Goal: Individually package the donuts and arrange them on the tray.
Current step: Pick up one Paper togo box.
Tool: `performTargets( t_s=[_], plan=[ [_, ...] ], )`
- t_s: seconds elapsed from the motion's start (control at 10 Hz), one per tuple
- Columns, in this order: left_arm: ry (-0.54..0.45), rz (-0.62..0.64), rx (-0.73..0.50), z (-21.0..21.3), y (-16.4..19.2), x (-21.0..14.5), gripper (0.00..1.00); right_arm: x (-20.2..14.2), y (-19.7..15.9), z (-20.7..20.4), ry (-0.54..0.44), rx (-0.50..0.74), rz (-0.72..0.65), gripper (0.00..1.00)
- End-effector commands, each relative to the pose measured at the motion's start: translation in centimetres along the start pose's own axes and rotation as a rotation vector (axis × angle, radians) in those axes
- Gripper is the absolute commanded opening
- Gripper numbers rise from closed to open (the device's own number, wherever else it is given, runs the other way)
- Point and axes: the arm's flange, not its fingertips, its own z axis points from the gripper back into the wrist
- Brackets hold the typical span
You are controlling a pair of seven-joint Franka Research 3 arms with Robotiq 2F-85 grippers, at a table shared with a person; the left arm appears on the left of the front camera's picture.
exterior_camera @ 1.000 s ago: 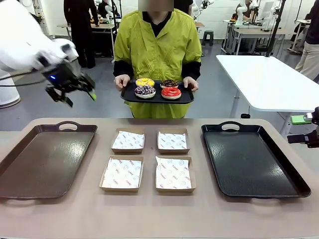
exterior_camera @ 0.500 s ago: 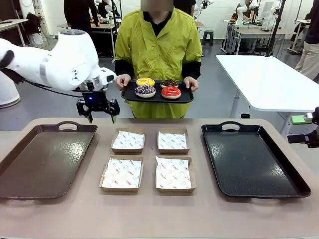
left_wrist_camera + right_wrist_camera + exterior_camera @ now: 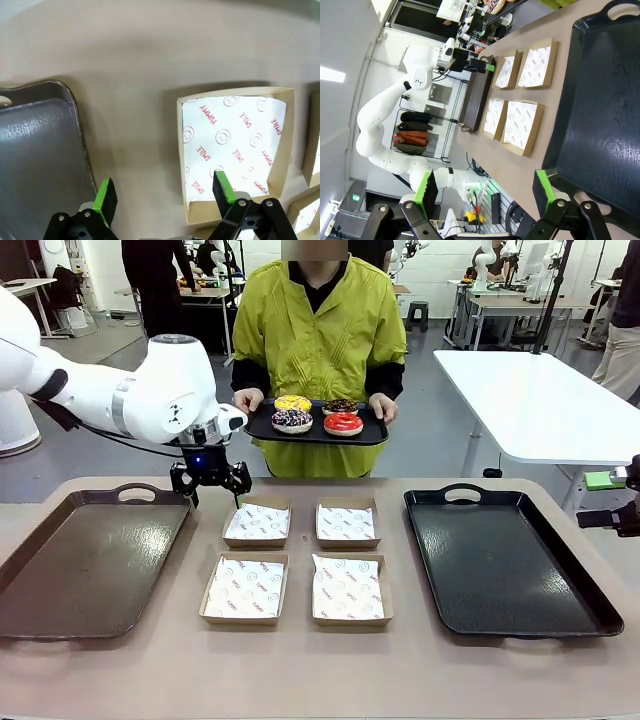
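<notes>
1. The four donuts, yellow [image 3: 292,403], dark chocolate [image 3: 341,407], sprinkled [image 3: 291,422] and red [image 3: 343,425], all sit on a small black tray [image 3: 262,432]. The person grips it in both hands [image 3: 245,400], out past the far edge of the counter [image 3: 320,670] and well apart from the boxes.
2. Four boxes [image 3: 257,523] lie open in a square at the middle of the counter. Each is lined with printed paper and has nothing in it.
3. A left tray [image 3: 90,560] and a right tray [image 3: 505,560] flank the boxes, both bare.
4. The left arm [image 3: 165,400] reaches in toward the far-left box. The left jaws stand apart, holding nothing, over the strip of counter between the left tray and that box.
5. The right jaws, at the counter's right side by the right tray's edge, also stand apart and hold nothing.
6. By my reckoning nothing is packed yet. Every donut has to go into a box, and the boxes then onto a tray; which tray, I cannot tell.
</notes>
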Motion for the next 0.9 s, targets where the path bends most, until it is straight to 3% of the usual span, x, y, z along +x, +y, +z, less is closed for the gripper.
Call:
performTargets(
  t_s=[0.0,0.4,0.7,0.8],
  plan=[
    [0.007,-0.024,-0.050,-0.5,-0.2,0.7,1.00,0.0,0.0,0.0,0.000,0.003,0.001,1.00],
    [0.022,-0.050,-0.053,-1.9,-0.5,0.5,0.97,0.0,0.0,0.0,0.000,0.003,0.001,1.00],
    [0.027,-0.073,-0.078,-2.4,-0.3,1.1,0.18,0.0,0.0,0.0,0.000,0.003,0.001,1.00],
    [0.027,-0.080,-0.096,-2.3,-0.6,1.2,0.00,0.0,0.0,0.0,0.000,0.003,0.001,1.00]
  ],
)
